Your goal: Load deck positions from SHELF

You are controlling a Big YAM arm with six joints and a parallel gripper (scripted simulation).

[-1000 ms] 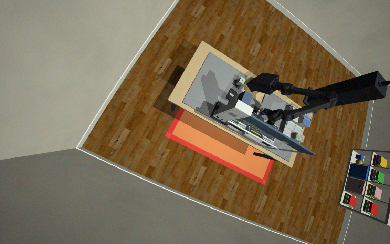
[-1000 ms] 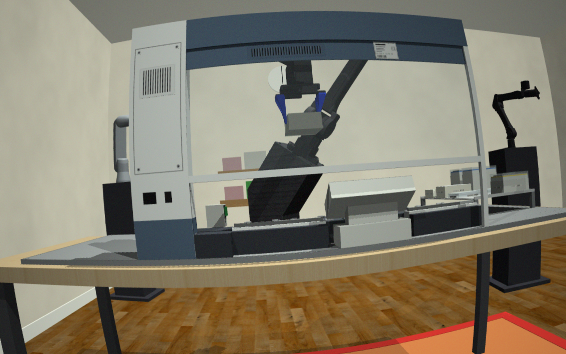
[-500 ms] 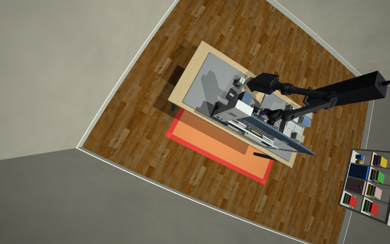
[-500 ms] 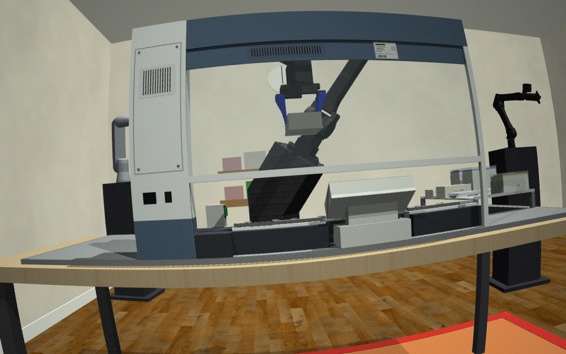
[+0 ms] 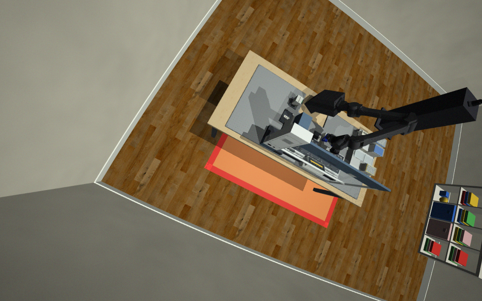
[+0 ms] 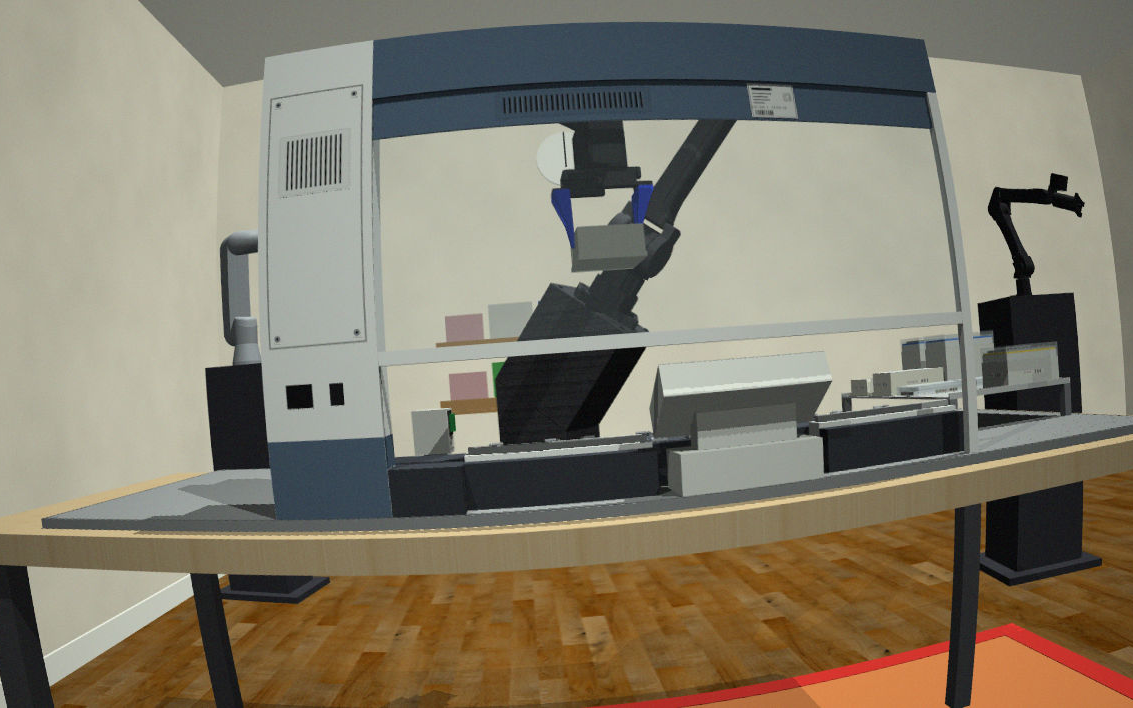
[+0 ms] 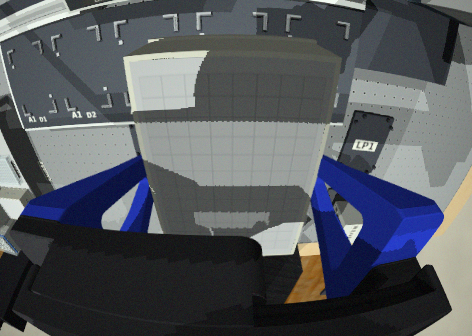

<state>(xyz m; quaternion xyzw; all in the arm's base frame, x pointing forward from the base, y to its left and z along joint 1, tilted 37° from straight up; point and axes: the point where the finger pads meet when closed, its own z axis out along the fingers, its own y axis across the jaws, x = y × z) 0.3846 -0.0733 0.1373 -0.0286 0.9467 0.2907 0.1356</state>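
My gripper (image 6: 603, 215) (image 7: 232, 160) (image 5: 324, 139) has blue fingers and is shut on the long sides of a pale grey deep-well block (image 6: 610, 248) (image 7: 234, 123). The block's top is flat with a faint grid and looks sealed. I cannot read its label. I hold it level, high above the deck inside the enclosure. In the wrist view the deck's white corner brackets (image 7: 120, 26) lie below it, with engraved A1 marks (image 7: 76, 115) at the left. The shelf with more labware (image 6: 1019, 361) (image 5: 370, 153) stands to the right.
The enclosure's white tower (image 6: 315, 264) and its crossbar (image 6: 667, 334) frame the deck. A grey box unit (image 6: 738, 387) stands at the front. A dark pad marked LP1 (image 7: 366, 146) lies to the right of the block. A second black arm (image 6: 1028, 228) stands on a pedestal at the far right.
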